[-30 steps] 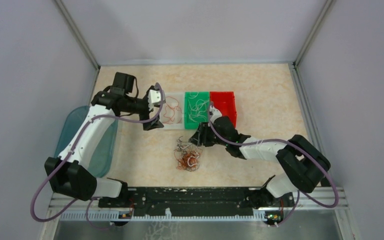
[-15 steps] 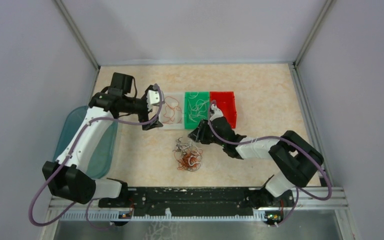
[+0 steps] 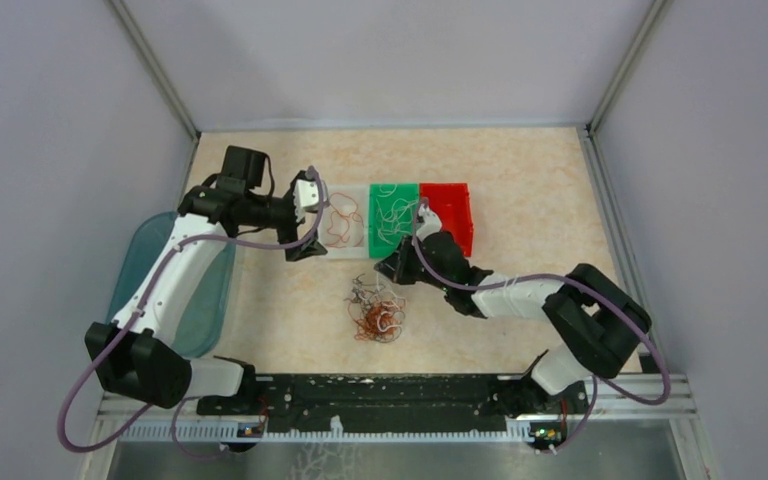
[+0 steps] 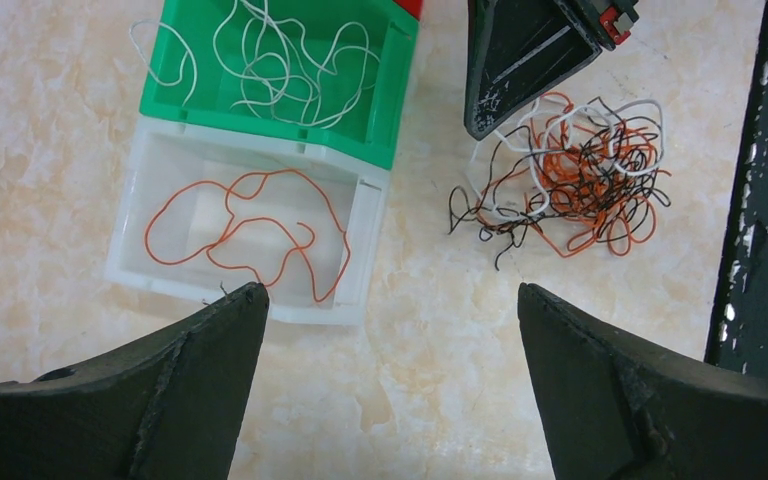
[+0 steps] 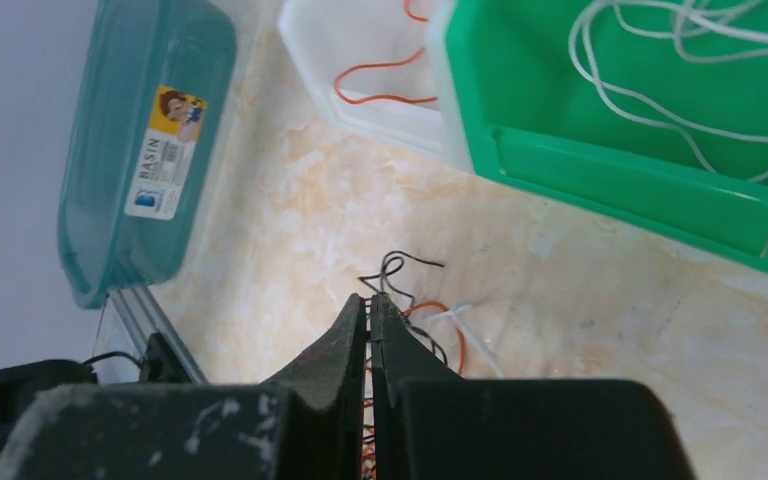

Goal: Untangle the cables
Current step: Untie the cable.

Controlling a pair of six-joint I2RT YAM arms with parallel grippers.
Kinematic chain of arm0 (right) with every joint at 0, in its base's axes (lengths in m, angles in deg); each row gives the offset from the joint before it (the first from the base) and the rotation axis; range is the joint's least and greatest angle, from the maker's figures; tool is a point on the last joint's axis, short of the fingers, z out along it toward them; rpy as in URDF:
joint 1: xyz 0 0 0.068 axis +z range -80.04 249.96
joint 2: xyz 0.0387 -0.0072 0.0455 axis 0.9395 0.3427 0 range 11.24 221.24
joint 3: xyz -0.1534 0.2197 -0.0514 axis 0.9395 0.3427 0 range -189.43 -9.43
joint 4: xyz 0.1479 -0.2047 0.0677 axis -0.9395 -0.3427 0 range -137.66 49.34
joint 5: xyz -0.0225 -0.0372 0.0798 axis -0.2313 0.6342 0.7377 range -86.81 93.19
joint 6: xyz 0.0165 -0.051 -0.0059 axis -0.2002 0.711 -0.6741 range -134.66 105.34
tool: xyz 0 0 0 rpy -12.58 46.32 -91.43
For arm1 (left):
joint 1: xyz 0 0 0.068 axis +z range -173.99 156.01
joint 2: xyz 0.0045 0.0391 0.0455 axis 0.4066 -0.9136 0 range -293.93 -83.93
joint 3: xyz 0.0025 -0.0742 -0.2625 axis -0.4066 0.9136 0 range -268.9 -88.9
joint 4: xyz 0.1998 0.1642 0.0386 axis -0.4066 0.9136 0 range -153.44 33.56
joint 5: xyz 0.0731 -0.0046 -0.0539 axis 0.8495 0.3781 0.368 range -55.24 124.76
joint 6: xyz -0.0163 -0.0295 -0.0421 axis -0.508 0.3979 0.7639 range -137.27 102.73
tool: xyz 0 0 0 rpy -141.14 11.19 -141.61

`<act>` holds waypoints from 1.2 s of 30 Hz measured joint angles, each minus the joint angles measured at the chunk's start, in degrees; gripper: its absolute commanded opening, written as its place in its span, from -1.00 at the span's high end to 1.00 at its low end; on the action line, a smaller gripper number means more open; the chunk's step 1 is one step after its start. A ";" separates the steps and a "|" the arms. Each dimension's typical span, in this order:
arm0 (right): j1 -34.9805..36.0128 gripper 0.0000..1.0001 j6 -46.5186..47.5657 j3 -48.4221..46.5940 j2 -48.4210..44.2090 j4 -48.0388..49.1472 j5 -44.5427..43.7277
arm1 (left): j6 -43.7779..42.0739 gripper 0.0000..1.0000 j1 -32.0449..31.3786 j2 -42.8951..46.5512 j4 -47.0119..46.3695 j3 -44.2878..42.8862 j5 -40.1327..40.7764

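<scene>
Right wrist view is showing the right pincer (image 5: 368, 298) sitting fully closed at the edge of the tangled cables (image 4: 570, 170) lying on the surface (image 4: 430, 390); whether it is pinching a strand, I cannot tell. Meanwhile the left pincer (image 4: 390, 292) is hovering wide open, holding nothing, by the clear bin (image 4: 122, 255).
</scene>
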 measured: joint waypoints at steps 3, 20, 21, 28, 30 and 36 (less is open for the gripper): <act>0.11 1.00 2.56 -1.60 -3.28 -1.60 0.66 | 2.36 -1.00 -0.02 0.17 -1.33 0.61 -1.66; 6.01 1.00 5.75 -11.06 -19.04 -1.46 3.56 | 28.04 -0.51 -10.93 11.10 -17.49 10.95 -10.71; 6.32 1.00 5.66 -11.19 -19.06 -1.22 3.67 | 29.33 -0.43 -11.30 11.85 -18.67 11.02 -10.80; 7.76 1.00 4.59 -13.46 -20.06 0.33 3.98 | 36.70 0.14 -13.81 16.65 -25.14 13.49 -12.90; 7.96 1.00 4.37 -14.23 -20.39 0.83 4.20 | 37.70 0.46 -14.75 17.16 -26.27 14.62 -12.96; 8.66 1.00 4.42 -15.21 -21.62 1.49 4.48 | 39.21 1.00 -15.10 17.22 -28.35 15.52 -11.65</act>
